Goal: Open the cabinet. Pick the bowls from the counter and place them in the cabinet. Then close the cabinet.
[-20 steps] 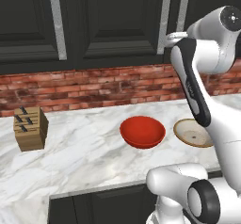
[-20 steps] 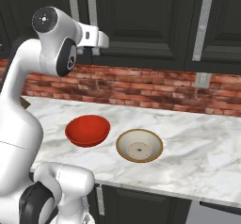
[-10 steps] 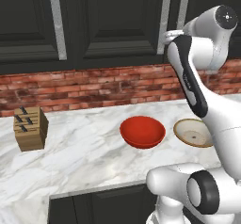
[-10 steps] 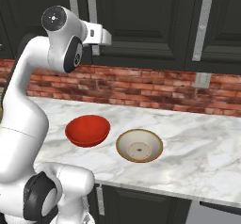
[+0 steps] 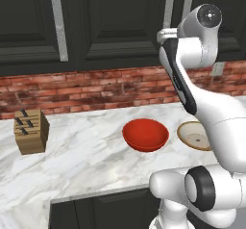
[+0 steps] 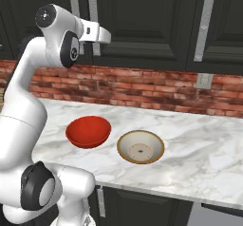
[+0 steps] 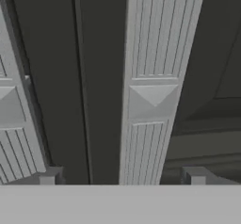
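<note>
On the left of the marble tabletop [image 5: 91, 151] stands a wooden knife block [image 5: 30, 131]. Further right the red bowl [image 5: 145, 134] lies just beside the tan-rimmed bowl [image 6: 140, 146], not touching it. Above, the black cabinet [image 6: 142, 25] is closed. The jaws [image 7: 122, 176] stand apart, one on each side of its ribbed silver handle [image 7: 153, 91], close in front of the door.
</note>
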